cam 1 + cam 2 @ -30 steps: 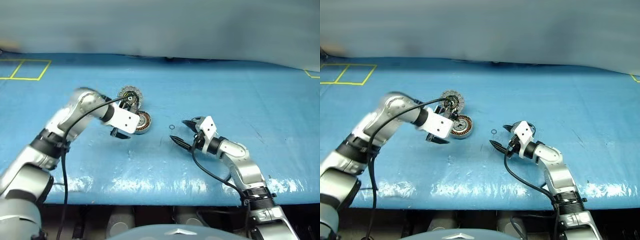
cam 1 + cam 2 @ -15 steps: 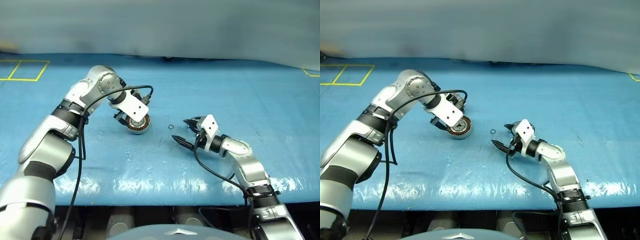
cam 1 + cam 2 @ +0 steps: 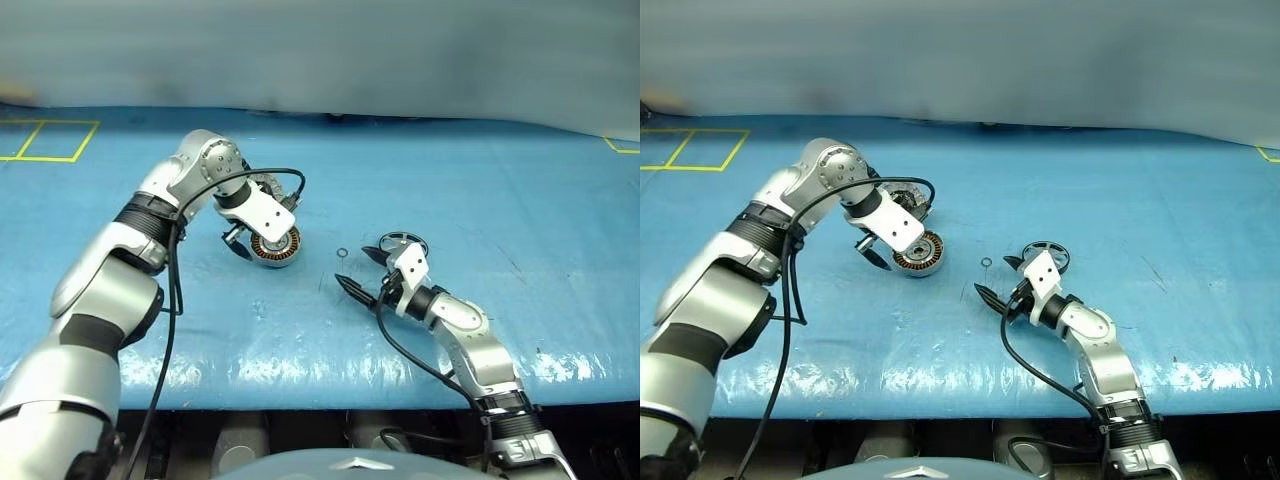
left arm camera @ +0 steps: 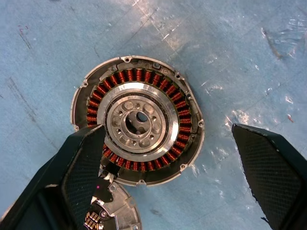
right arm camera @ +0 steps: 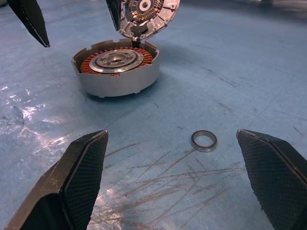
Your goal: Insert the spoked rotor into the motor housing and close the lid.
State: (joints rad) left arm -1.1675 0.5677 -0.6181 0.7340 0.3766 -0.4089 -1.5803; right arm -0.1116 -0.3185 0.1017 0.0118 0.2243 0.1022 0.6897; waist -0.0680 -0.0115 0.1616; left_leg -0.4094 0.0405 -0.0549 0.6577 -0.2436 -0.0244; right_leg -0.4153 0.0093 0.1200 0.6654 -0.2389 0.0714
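Note:
The motor housing (image 3: 277, 247), a short silver cup with copper windings, stands on the blue table. Its lid (image 5: 148, 14) stands open and tilted up at the housing's far edge. My left gripper (image 4: 165, 130) points down just above the housing, open, with one finger on each side and nothing held. The spoked rotor (image 3: 403, 243), a dark-rimmed wheel, lies flat on the table right behind my right gripper (image 3: 355, 266). That gripper is open and empty, level, aimed across the table toward the housing.
A small metal ring (image 5: 204, 141) lies on the table (image 3: 520, 200) between my right gripper and the housing. Yellow tape lines (image 3: 50, 140) mark the far left corner. The table's front edge runs close below both arms.
My left arm swung over and tipped its gripper down above the housing, hiding most of the lid from the head views. The spoked rotor now shows behind the right gripper.

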